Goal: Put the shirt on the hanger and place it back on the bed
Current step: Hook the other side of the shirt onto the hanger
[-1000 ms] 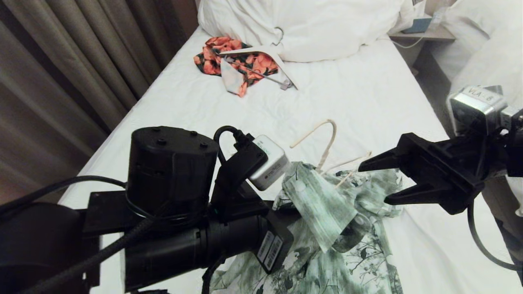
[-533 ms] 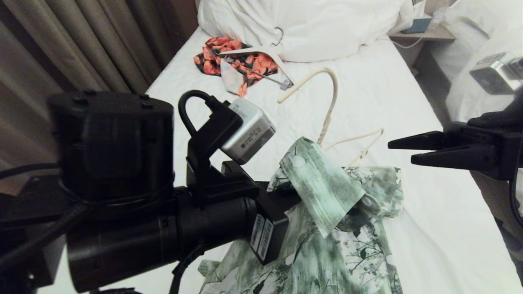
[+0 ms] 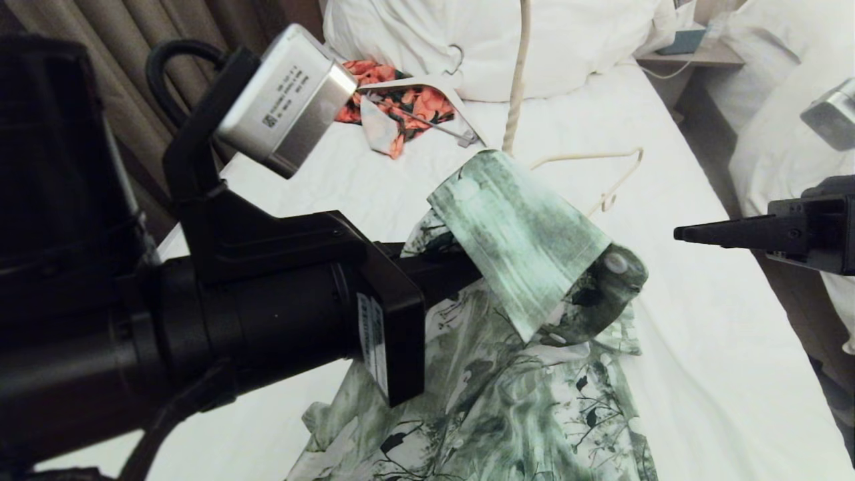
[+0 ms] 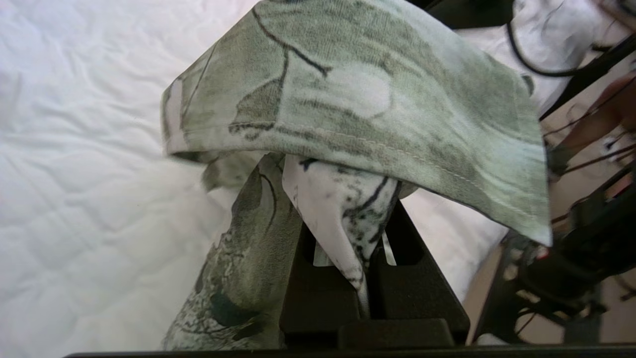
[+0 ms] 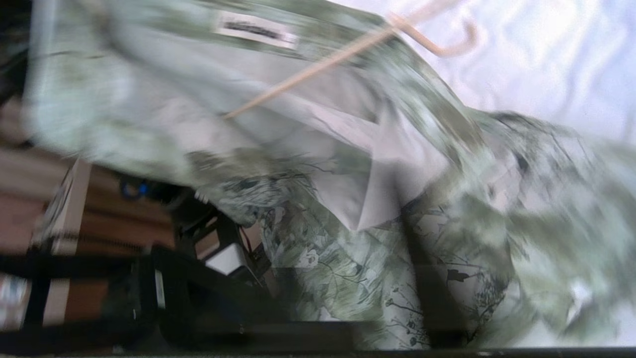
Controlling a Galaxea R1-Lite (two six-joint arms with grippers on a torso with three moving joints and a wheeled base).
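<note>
Gripping a fold of the shirt, the left end effector is clenched on the green and white printed cloth, holding it above the bed. The shirt's collar drapes over the end effector's tip, while the rest of the garment trails down onto the white sheet. The cream hanger sits partly inside the shirt; its twisted neck rises upward out of view, and one notched arm juts out to the right of the collar. The right end effector hovers at the right edge, apart from the shirt, its fingers close together and holding nothing. An orange-red garment lies near the duvet.
</note>
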